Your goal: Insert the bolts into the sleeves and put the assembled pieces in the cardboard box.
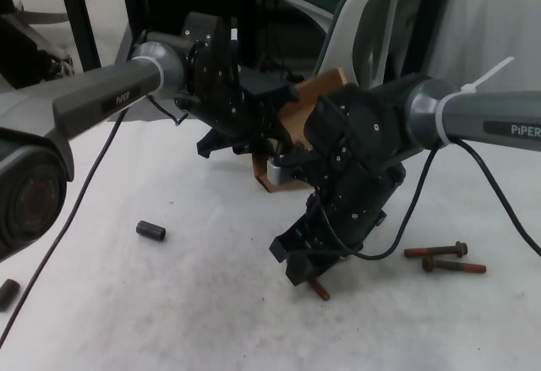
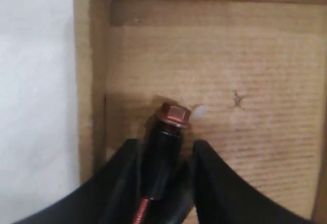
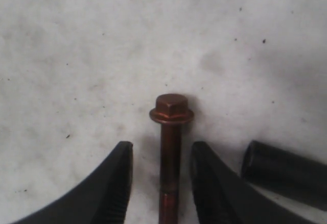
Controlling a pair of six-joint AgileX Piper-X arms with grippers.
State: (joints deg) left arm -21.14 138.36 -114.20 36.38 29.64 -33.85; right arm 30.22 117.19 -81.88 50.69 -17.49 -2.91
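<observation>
Two pincers are seen over a white tabletop (image 1: pixel 169 303). The left pincer (image 2: pixel 166 147) is held above the cardboard box (image 2: pixel 245 55), and its fingers (image 2: pixel 122 178) are parted around a black sleeve (image 2: pixel 159 155) in which a copper-coloured bolt (image 2: pixel 173 114) is seated. The hexagonal head is shown protruding from one end and the threaded shank from the other. This assembled piece is lying in the box, near a side wall.

The right pincer (image 3: pixel 162 147) is positioned down at the tabletop in front of the box. It is partly open, and a second bolt (image 3: pixel 171 132) is framed between its fingers (image 3: pixel 110 188) with a gap visible on each side, so nothing is gripped. A loose sleeve (image 3: pixel 286 175) is seen on the tabletop just beside that pincer. Two more bolts (image 1: pixel 435 251) are laid side by side further to the right, and another sleeve (image 1: pixel 150 231) is seen well apart on the left.
</observation>
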